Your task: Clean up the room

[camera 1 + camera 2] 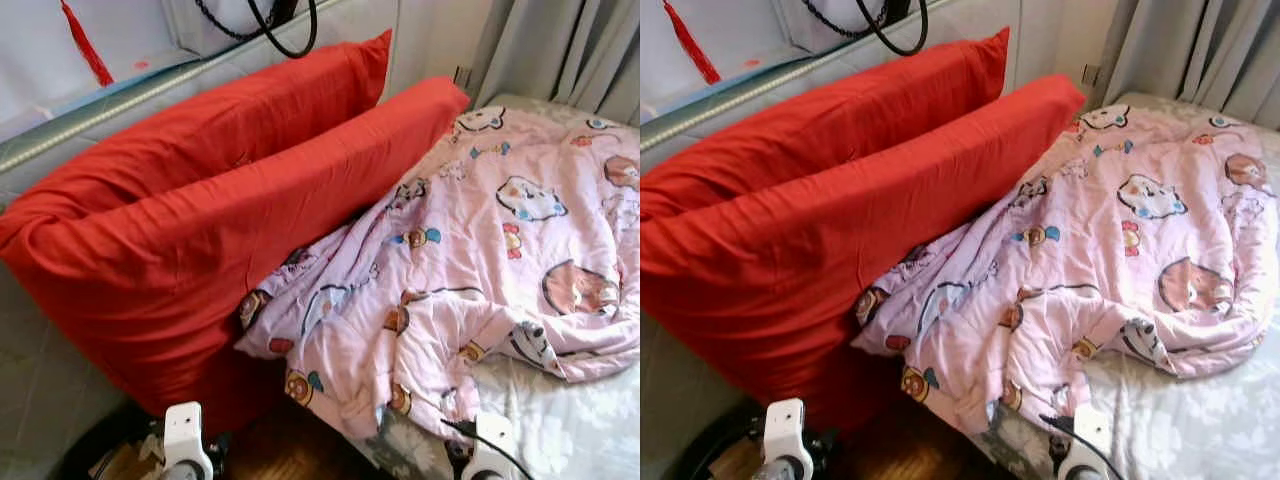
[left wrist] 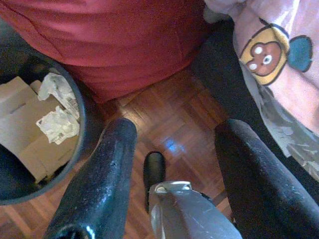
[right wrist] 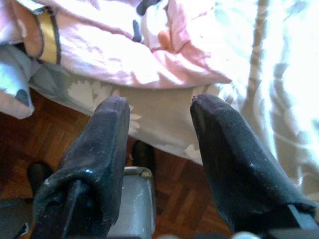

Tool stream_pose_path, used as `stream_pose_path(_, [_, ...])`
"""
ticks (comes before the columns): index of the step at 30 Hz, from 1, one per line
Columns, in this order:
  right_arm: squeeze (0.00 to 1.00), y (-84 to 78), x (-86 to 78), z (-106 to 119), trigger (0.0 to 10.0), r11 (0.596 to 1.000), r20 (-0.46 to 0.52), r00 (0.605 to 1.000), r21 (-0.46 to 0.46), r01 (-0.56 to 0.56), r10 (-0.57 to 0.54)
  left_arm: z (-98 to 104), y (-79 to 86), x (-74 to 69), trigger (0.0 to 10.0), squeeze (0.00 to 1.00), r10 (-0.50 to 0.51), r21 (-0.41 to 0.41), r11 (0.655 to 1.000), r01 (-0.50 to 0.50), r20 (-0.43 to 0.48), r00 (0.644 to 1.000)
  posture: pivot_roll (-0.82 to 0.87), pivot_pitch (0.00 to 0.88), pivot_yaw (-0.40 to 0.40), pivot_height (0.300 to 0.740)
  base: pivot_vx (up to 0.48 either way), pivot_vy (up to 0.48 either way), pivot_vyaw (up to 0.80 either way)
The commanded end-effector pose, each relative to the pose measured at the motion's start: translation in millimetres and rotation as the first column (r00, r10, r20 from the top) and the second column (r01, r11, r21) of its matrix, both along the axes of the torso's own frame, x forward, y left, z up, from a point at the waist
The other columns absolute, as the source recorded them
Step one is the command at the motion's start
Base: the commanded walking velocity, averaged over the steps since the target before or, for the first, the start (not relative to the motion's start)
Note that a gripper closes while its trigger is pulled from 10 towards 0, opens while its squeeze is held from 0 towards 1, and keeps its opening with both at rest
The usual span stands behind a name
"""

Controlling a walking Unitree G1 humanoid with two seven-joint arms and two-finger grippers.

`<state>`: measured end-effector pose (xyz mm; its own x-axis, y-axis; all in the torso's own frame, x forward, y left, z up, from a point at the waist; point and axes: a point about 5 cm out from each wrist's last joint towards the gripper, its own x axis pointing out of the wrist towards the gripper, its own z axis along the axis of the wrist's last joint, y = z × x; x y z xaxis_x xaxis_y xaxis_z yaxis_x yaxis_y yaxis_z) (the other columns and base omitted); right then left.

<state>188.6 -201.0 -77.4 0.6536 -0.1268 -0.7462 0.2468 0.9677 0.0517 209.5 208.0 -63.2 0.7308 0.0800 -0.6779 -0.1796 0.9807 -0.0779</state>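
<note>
cushion [image 1: 200, 220] left | quilt [image 1: 480, 270] right, on bed [image 1: 580, 420] | bin [image 2: 30, 134] below cushion

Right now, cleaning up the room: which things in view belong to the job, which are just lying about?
Job:
- pink quilt, crumpled on the bed
- one folded red cushion, leaning at the bedside
- left gripper and right gripper, both open, empty

Just there:
- bin holding cardboard and paper
- grey curtain
- black cord
- wood floor
</note>
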Motion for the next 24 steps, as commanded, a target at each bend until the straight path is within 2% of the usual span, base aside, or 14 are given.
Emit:
stream_pose_path(1, [0.0, 1.2, -2.9, -1.6, 10.0, 1.0, -0.004, 1.0, 0.005, 0.01, -0.01, -1.8, 0.6, -3.6, 10.0, 0.0, -0.019, 0.016, 1.0, 0.019, -0.01, 1.0, 0.05, 0.099, 0.043, 0.74, 0.0, 0.0, 0.0])
stream_pose_path(5, [0.0, 0.4, -1.5, -0.6, 10.0, 1.0, 0.006, 1.0, 0.004, 0.014, -0.014, 1.1, -0.4, 0.7, 10.0, 0.0, -0.021, 0.015, 1.0, 0.02, 0.017, 1.0, 0.05, 0.098, 0.043, 0.74, 0.0, 0.0, 0.0])
stream_pose_path(8, [0.0, -1.1, 9.2, 5.8, 10.0, 0.999, 0.058, 0.998, 0.017, 0.029, -0.03, 12.5, -0.5, 16.0, 10.0, 0.0, -0.033, 0.017, 0.999, 0.032, 0.103, 0.994, 0.05, 0.1, 0.042, 0.74, 0.0, 0.0, 0.0])
stream_pose_path(11, [0.0, -1.8, 13.4, 8.6, 10.0, 0.999, 0.08, 0.996, 0.021, 0.036, -0.037, 16.3, -0.1, 20.8, 10.0, 0.0, -0.036, 0.02, 0.999, 0.033, 0.129, 0.991, 0.05, 0.103, 0.04, 0.74, 0.0, 0.0, 0.0])
stream_pose_path(13, [0.0, -5.8, 30.3, 21.2, 10.0, 0.998, 0.182, 0.981, 0.032, 0.058, -0.062, 31.1, 1.0, 36.1, 10.0, 0.0, -0.051, 0.032, 0.999, 0.044, 0.237, 0.97, 0.05, 0.111, 0.034, 0.74, 0.0, 0.0, 0.0])
stream_pose_path(17, [0.0, -9.0, 37.2, 27.5, 10.0, 0.997, 0.232, 0.97, 0.031, 0.072, -0.078, 40.7, 2.1, 44.2, 10.0, 0.0, -0.065, 0.047, 0.997, 0.053, 0.301, 0.951, 0.05, 0.115, 0.032, 0.74, 0.0, 0.0, 0.0])
stream_pose_path(18, [0.0, -11.0, 39.7, 30.4, 10.0, 0.997, 0.255, 0.963, 0.024, 0.078, -0.081, 46.6, 2.8, 48.1, 10.0, 0.0, -0.074, 0.056, 0.997, 0.058, 0.341, 0.937, 0.06, 0.119, 0.028, 0.74, 0.0, 0.0, 0.0])
stream_pose_path(19, [0.0, -14.5, 43.0, 35.0, 10.0, 0.996, 0.293, 0.952, 0.01, 0.085, -0.084, 56.9, 4.0, 53.7, 10.0, 0.0, -0.087, 0.074, 0.995, 0.062, 0.41, 0.908, 0.06, 0.124, 0.023, 0.74, 0.0, 0.0, 0.0])
stream_pose_path(24, [0.0, -24.0, 46.9, 46.5, 10.0, 0.996, 0.406, 0.911, -0.005, 0.089, -0.079, 73.8, 2.6, 55.7, 10.0, 0.0, -0.136, 0.114, 0.989, 0.089, 0.525, 0.84, 0.05, 0.137, 0.013, 0.74, 0.0, 0.0, 0.0])
